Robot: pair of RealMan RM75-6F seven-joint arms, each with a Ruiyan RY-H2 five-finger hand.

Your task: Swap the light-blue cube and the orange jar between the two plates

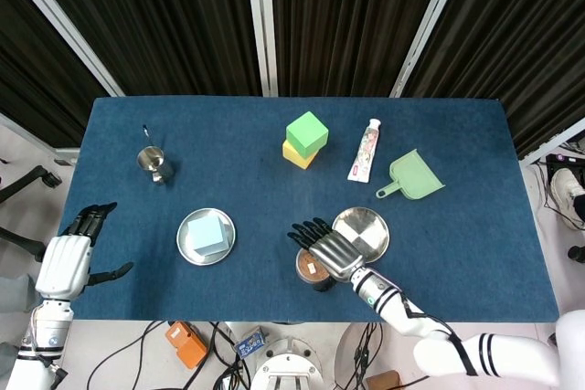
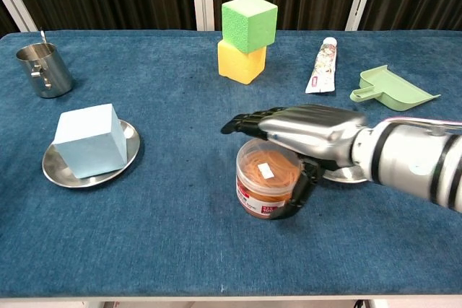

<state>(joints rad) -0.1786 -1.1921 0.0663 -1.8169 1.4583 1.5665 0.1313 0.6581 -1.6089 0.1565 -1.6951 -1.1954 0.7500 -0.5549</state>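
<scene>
The light-blue cube (image 1: 207, 233) (image 2: 90, 140) sits on the left steel plate (image 1: 183, 247) (image 2: 54, 172), with nothing touching it. The orange jar (image 1: 313, 271) (image 2: 263, 182) stands on the cloth just left of the right plate (image 1: 371, 225) (image 2: 348, 174), which holds nothing. My right hand (image 1: 329, 248) (image 2: 310, 131) is low around the jar's back right side, fingers stretched out to the left, and its thumb (image 2: 299, 189) reaches down along the jar's right side. It hides most of the right plate in the chest view. My left hand (image 1: 69, 262) is open over the table's front left corner.
A green cube (image 1: 306, 132) (image 2: 249, 23) is stacked on a yellow one (image 1: 294, 154) (image 2: 240, 61) at the back centre. A tube (image 1: 366, 150) (image 2: 323, 65) and a green dustpan (image 1: 413, 176) (image 2: 393, 88) lie back right. A steel cup (image 1: 154, 162) (image 2: 43, 70) stands back left.
</scene>
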